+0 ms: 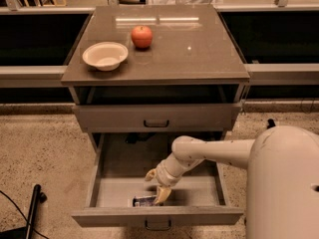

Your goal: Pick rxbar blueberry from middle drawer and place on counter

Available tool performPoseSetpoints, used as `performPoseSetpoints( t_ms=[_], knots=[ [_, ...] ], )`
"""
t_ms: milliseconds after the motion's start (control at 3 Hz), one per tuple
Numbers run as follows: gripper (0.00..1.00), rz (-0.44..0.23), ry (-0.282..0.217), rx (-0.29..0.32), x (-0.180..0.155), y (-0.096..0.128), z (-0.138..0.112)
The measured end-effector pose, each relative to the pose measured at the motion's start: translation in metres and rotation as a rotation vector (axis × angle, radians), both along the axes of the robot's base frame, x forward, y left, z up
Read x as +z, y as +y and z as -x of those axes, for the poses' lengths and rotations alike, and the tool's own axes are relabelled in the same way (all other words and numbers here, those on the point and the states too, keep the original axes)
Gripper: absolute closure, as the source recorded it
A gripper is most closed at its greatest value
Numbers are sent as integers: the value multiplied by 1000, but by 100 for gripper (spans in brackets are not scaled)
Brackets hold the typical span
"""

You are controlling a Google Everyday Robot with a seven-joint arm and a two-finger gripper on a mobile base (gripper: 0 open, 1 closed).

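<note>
Dark-wrapped snack bar (143, 201) lies at the front of the open drawer (117, 188), low in the frame; the gripper (156, 185) hangs spread open at its right end, holding nothing. Reaching seems the step in hand: next, straddle the bar, close, lift toward the counter (199, 49) above.

Smooth off-white shell throughout: bulky rounded body at lower right, tapering into a cylindrical arm with a rounded elbow joint and a ribbed wrist. Pale tan gripper (157, 185) with two pointed fingers (163, 194), low inside the open drawer (114, 185).
</note>
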State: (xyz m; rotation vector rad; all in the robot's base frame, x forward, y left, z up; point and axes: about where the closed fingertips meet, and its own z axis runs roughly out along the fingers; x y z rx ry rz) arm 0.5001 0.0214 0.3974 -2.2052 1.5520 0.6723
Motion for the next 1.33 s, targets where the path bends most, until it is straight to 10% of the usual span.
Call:
performPoseSetpoints(
  t_ms=[1333],
  knots=[
    [35, 105, 64, 73, -32, -20, 14]
  ],
)
